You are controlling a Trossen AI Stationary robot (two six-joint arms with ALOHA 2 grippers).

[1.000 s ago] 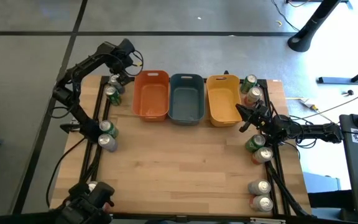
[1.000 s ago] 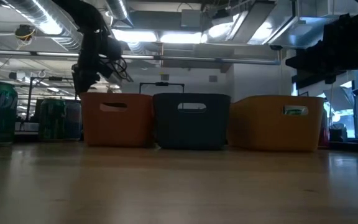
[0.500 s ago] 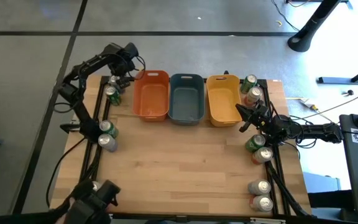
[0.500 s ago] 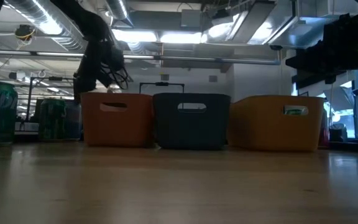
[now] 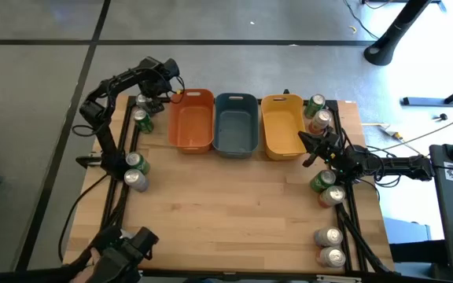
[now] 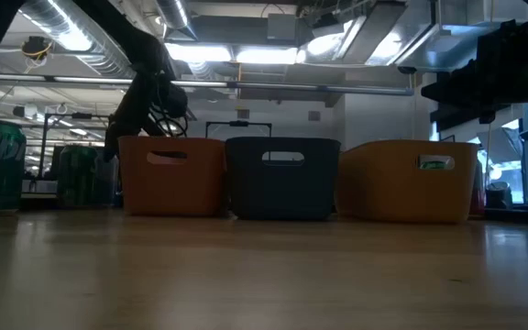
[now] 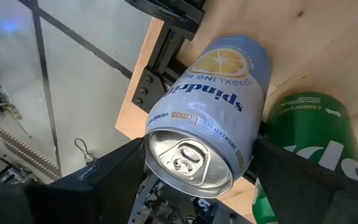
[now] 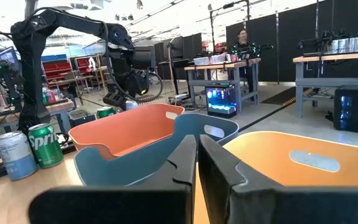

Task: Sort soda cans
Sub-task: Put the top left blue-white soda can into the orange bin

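My left gripper point(image 5: 152, 93) is at the table's far-left corner, beside the orange bin point(image 5: 191, 118), pointing down. In the left wrist view a silver-blue soda can point(image 7: 213, 118) with a lemon print fills the space between its fingers, and a green can point(image 7: 309, 143) stands right beside it. My right gripper point(image 5: 305, 146) waits shut by the yellow bin's point(image 5: 281, 126) right side. More cans stand along the left edge point(image 5: 136, 170) and the right edge point(image 5: 325, 189). My left gripper is still open above the silver-blue can, lowering toward it, and does not hold it yet. The fingers point(image 7: 123, 171) come from above, pointing down. The can is upright, its base still on the table.
A grey-blue bin point(image 5: 236, 122) sits between the orange and yellow bins along the far edge. Cans stand at the far-right corner point(image 5: 317, 112) and the near-right corner point(image 5: 330, 245). Black frame rails point(image 5: 120, 196) run along both sides. Bare wood point(image 5: 226, 204) spans the middle.
My left arm's elbow has swung toward the table's right, and its gripper has turned and shifted slightly right over the far-left cans. The cans there have stayed in place. The right arm has kept still.
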